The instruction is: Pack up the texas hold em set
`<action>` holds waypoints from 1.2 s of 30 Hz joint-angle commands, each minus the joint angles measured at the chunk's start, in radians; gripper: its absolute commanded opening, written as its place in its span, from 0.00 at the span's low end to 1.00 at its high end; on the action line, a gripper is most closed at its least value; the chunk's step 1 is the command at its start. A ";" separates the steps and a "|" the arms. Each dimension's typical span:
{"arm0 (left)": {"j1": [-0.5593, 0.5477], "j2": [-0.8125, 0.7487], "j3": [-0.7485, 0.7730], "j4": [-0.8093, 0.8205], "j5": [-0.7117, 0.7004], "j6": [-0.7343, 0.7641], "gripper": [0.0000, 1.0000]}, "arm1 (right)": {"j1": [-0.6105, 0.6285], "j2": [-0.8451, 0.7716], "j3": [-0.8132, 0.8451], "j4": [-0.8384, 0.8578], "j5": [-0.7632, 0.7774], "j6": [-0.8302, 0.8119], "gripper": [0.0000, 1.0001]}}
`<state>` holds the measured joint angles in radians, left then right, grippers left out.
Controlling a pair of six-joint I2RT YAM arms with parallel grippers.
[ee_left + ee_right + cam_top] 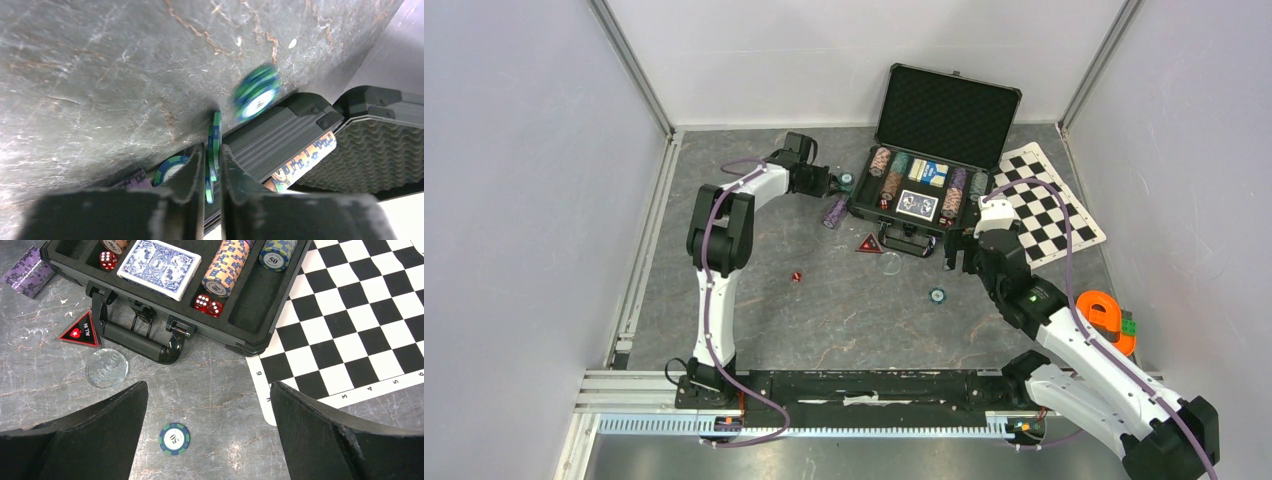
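Two decks (918, 204), chip rows (225, 267), perhaps three dice (209, 305) in case (227, 337).

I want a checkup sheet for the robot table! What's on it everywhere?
Surface: grey marbled tabletop.
Job's things: black case open, chip rows, card deck and dice inside; purple chip stack, red triangular marker, red die, loose green chip outside.
Clutter: checkered mat, orange ring-shaped object.
Grippers: left gripper pinching green chips on edge by the case; right gripper open near the loose green chip.
Cables: purple cables along both arms.
Surroundings: pale walls on three sides.
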<state>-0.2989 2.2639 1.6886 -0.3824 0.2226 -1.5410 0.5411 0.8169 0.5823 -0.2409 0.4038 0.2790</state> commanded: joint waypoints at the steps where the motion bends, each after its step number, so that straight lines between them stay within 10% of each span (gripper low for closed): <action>1: -0.002 0.011 -0.053 0.089 0.038 -0.045 0.05 | -0.001 -0.009 0.002 0.042 0.020 -0.009 0.98; 29: -0.002 -0.562 -0.423 0.212 -0.058 0.313 0.02 | -0.001 0.140 0.115 0.091 -0.253 -0.016 0.92; 36: -0.119 -0.686 -0.530 0.392 -0.016 0.646 0.02 | -0.014 0.165 0.180 0.046 -0.187 -0.007 0.92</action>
<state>-0.3408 1.6520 1.1965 -0.1680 0.1696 -1.1656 0.5407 0.9806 0.6861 -0.1989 0.1844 0.2646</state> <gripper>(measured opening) 0.054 0.919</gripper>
